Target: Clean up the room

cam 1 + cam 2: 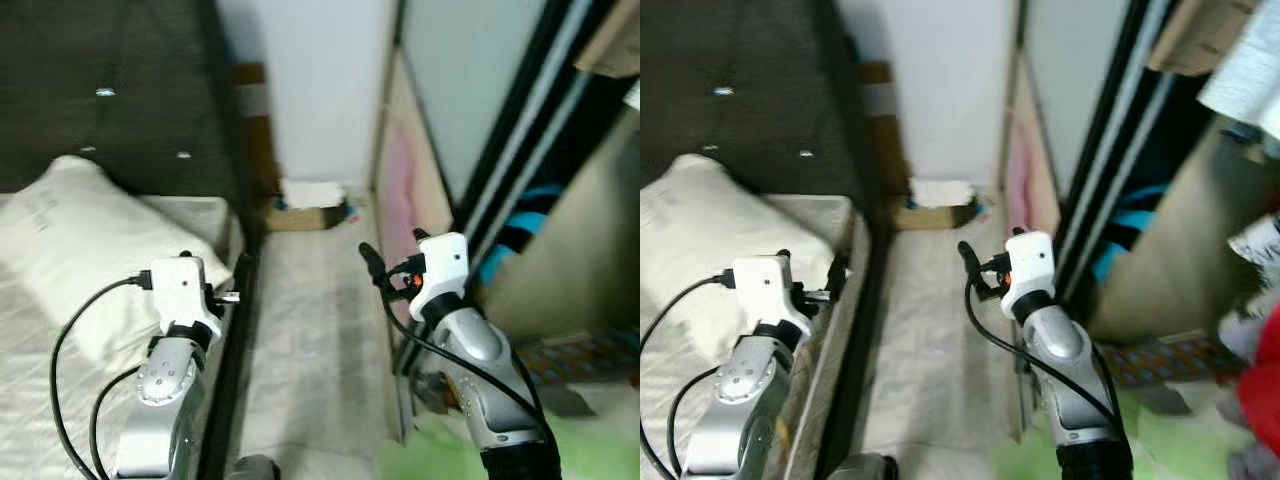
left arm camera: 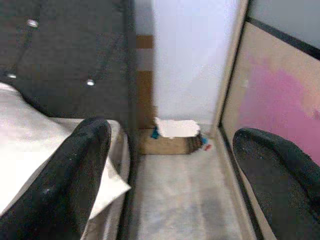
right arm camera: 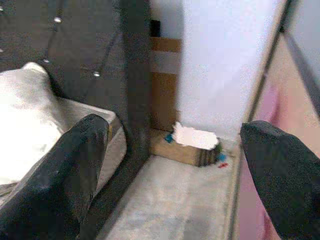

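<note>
**Heading down the aisle, nothing picked up yet**

Starting at the left of the head views, a pale pillow (image 1: 70,240) lies on the bed (image 1: 30,400) against a dark padded headboard (image 1: 110,90); the bedding looks tidy enough and seems to need no work. In the lower left of the frame the left gripper (image 2: 165,175) hangs above the bed's edge, its two black fingers (image 2: 75,175) spread wide with nothing between them.

In the middle of the frame a narrow strip of light floor (image 1: 310,340) runs away from the robot. At its far end, against the white wall (image 1: 320,80), sits a low cardboard box (image 1: 300,215) with white paper (image 1: 312,192) lying on top and small blue and red scraps just beside it. That clutter is the likeliest target of the tidying, and it is well apart from both arms.

Right of centre, the right gripper (image 3: 175,180) is held over the floor near the sliding wardrobe door (image 1: 470,90), also spread wide and empty. At the lower right, loose clothes and fabric (image 1: 1240,400) spill in a blurred heap.

By this showing the clean-up is at an early stage: no item is in hand, and both the box and the heap remain.
</note>
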Tool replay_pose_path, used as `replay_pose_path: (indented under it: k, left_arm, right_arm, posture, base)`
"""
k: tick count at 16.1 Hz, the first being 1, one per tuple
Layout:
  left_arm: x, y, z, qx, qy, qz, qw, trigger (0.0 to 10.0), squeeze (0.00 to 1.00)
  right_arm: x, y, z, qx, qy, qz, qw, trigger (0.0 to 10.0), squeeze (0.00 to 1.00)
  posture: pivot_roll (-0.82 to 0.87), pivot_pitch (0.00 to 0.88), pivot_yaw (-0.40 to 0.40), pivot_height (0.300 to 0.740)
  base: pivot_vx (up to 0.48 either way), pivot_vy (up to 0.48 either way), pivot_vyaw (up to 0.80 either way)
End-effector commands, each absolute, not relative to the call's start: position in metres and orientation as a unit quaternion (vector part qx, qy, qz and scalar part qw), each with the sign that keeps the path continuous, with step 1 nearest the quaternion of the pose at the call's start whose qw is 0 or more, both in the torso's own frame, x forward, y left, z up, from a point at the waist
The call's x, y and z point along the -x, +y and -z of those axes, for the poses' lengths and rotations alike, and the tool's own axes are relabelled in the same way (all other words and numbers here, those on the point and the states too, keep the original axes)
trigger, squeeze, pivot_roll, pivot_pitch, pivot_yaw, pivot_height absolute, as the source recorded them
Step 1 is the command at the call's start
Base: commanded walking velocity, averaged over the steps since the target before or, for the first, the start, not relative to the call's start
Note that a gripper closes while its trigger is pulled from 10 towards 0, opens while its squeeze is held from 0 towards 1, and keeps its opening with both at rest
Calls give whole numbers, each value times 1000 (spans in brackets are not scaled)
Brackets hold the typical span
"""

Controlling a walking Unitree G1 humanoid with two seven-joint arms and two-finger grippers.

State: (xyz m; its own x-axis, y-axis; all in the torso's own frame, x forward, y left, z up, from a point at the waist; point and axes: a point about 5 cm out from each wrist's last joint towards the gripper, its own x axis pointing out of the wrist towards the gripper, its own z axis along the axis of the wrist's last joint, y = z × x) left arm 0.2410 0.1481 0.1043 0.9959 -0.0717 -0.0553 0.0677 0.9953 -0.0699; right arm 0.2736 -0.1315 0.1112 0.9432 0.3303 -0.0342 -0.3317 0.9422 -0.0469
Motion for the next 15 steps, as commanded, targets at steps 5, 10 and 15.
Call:
replay_pose_path:
  k: [5, 10, 15]
  left_arm:
    - [-242, 146, -107, 2, 21, 25, 999, 10000, 0]
    - [-245, 147, -105, 9, 26, 10, 1000, 10000, 0]
    - [-247, 146, -105, 12, 25, 11, 1000, 10000, 0]
  right_arm:
    - [-277, -133, -114, 35, 4, -173, 984, 10000, 0]
    - [-278, -131, -114, 35, 1, -178, 983, 10000, 0]
    - [-279, -133, -115, 35, -1, -176, 984, 10000, 0]
  posture:
    - [-73, 0, 26, 740]
    - [-74, 0, 24, 740]
    - [-82, 0, 21, 740]
  base:
    - [0, 0, 800]
    - [0, 0, 800]
    - [0, 0, 800]
